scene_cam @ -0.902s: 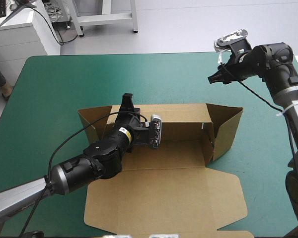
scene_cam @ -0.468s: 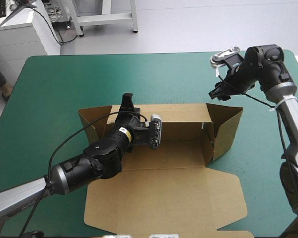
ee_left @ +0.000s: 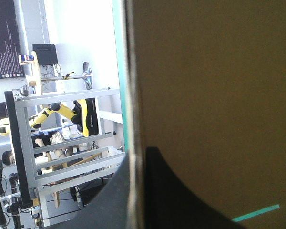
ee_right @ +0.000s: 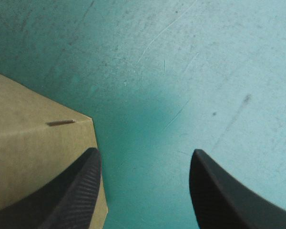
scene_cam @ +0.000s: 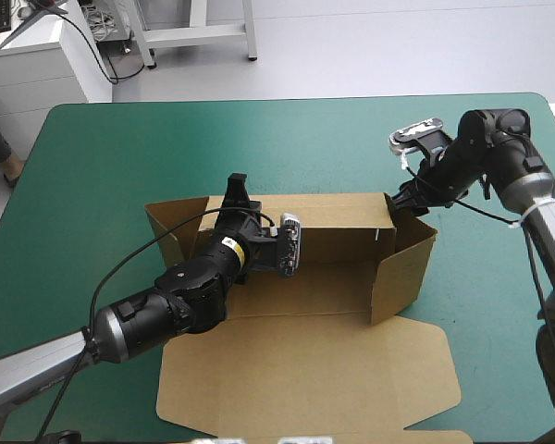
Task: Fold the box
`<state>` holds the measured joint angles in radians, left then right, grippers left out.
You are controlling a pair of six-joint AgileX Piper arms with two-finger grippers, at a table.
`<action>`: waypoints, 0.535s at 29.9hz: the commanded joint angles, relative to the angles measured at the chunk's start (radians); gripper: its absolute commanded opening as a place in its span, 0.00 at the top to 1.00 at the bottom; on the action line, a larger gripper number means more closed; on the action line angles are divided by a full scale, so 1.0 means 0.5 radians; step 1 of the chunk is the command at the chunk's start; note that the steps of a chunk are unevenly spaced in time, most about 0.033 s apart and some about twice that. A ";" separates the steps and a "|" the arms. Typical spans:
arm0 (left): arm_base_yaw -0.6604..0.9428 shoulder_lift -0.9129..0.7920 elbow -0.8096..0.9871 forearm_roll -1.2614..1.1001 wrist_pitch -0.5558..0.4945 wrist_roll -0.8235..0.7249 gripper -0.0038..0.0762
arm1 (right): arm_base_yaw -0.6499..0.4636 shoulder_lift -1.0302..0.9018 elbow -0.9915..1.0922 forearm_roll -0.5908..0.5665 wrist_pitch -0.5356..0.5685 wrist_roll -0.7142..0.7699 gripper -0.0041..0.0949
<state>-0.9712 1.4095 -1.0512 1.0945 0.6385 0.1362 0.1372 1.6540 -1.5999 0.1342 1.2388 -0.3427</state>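
Observation:
The brown box [scene_cam: 333,277] lies mid-table with its far long wall raised and its lid panel [scene_cam: 305,370] flat toward the near edge. My left gripper [scene_cam: 237,192] is shut on the far wall's rim near the left end. In the left wrist view the board's edge [ee_left: 133,95] runs between the black fingers [ee_left: 181,191]. My right gripper [scene_cam: 404,200] stands open at the far right corner, touching the right end wall [scene_cam: 405,268], which stands turned inward. In the right wrist view that corner [ee_right: 38,143] sits by one finger [ee_right: 76,191], with bare cover in the gripper's [ee_right: 145,155] gap.
The left end flap [scene_cam: 166,231] splays outward past my left arm. Teal-green cover [scene_cam: 259,139] stretches from the box to the table's far edge, and more shows at the right [scene_cam: 499,305].
My right gripper came down and toward the box's far right corner. The right end wall, splayed outward earlier, has swung inward and now stands more upright. The left arm has not moved.

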 commanded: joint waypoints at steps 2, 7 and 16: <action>-0.016 -0.039 -0.023 -0.050 -0.126 -0.007 0.96 | -0.011 -0.264 0.063 0.098 0.023 -0.060 0.44; -0.016 -0.039 -0.023 -0.050 -0.131 -0.007 0.96 | -0.011 -0.419 0.262 0.217 -0.048 -0.140 0.49; -0.016 -0.039 -0.023 -0.050 -0.142 0.001 0.96 | -0.011 -0.724 0.773 0.561 -0.264 -0.453 0.49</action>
<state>-0.9712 1.4095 -1.0512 1.0945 0.6374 0.1362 0.1372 1.3655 -1.2530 0.3064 1.1622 -0.4936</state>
